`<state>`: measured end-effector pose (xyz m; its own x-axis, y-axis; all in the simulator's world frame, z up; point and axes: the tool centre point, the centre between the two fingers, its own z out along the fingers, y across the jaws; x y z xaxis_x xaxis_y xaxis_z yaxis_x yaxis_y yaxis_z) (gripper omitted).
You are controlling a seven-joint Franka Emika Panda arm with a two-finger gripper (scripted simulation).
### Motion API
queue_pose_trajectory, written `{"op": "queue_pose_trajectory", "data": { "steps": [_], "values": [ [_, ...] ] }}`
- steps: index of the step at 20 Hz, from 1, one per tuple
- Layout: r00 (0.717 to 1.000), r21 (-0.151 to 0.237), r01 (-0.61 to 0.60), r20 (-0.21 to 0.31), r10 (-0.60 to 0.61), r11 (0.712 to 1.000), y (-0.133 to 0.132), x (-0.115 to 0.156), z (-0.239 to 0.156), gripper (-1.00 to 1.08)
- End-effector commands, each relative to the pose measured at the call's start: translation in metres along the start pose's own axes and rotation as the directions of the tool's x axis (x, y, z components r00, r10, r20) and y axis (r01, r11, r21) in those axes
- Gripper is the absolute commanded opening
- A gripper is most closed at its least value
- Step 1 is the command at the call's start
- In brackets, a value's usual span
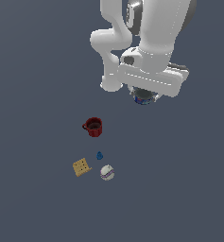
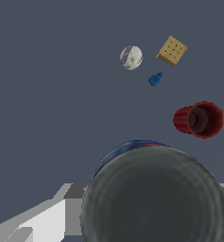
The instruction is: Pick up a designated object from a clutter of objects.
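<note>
The designated object, a short blue can (image 1: 142,99) with a red and white label, sits between the fingers of my gripper (image 1: 145,95), well away from the other items. In the wrist view its dark grey top (image 2: 153,196) fills the frame close to the camera, and a grey finger (image 2: 71,210) presses against its side. My gripper (image 2: 153,212) is shut on the can. The arm's white hand hides part of the can in the exterior view.
The other clutter lies on the grey floor: a red mug (image 1: 93,126) (image 2: 199,119), a tiny blue piece (image 1: 99,155) (image 2: 155,79), a tan square cracker (image 1: 81,166) (image 2: 172,50) and a white striped ball (image 1: 107,172) (image 2: 131,57).
</note>
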<state>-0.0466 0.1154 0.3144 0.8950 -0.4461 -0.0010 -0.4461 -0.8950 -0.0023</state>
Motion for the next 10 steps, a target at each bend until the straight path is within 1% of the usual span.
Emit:
{"op": "queue_pose_trajectory", "data": {
  "steps": [1, 6, 10],
  "values": [
    [1.0, -0.001, 0.0, 0.0, 0.0, 1.0, 0.005, 0.006, -0.02, -1.0],
    [1.0, -0.002, 0.0, 0.0, 0.0, 1.0, 0.011, 0.017, -0.049, -1.0],
    [1.0, -0.002, 0.0, -0.001, 0.0, 1.0, 0.013, 0.023, -0.063, -1.0]
  ]
}}
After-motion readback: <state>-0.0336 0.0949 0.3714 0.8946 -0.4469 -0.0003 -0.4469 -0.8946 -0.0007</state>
